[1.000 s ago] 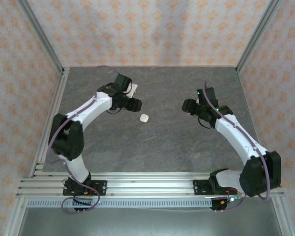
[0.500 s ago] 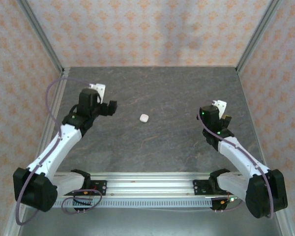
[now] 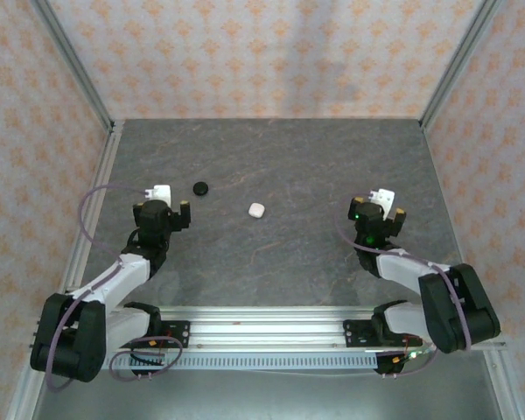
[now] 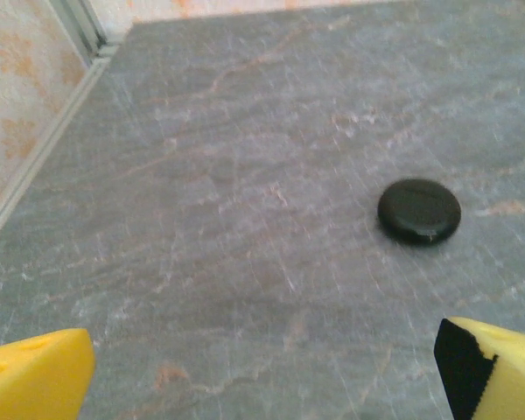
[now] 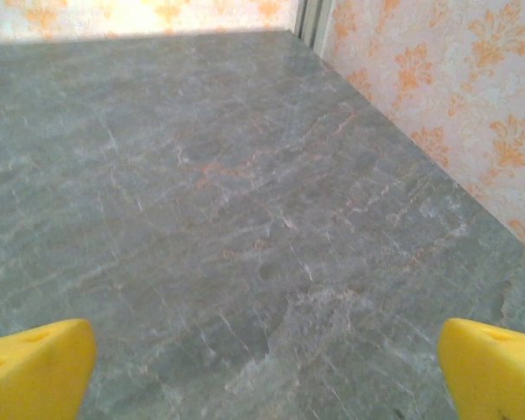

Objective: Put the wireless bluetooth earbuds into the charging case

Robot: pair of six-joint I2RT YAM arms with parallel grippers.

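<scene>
The charging case (image 3: 256, 209) is a small white rounded pebble, lid shut, lying alone on the grey stone table in the top view. The earbuds are out of view. My left gripper (image 3: 162, 210) sits well left of the case, drawn back near its base. It is open, and its yellow fingertips (image 4: 35, 376) stand far apart over bare table. My right gripper (image 3: 376, 212) is far to the right of the case, also open. Between its yellow fingertips (image 5: 494, 367) there is only table.
A black round disc (image 3: 200, 187) lies on the table (image 3: 289, 157) left of the case, just beyond my left gripper; the left wrist view has the disc (image 4: 419, 211) ahead to the right. Patterned walls and metal frame posts (image 3: 74, 70) enclose the table.
Both arms have pulled back from the middle towards the near edge, away from the case. Both grippers opened wider. The black disc, earlier hidden under the left arm, is now in view.
</scene>
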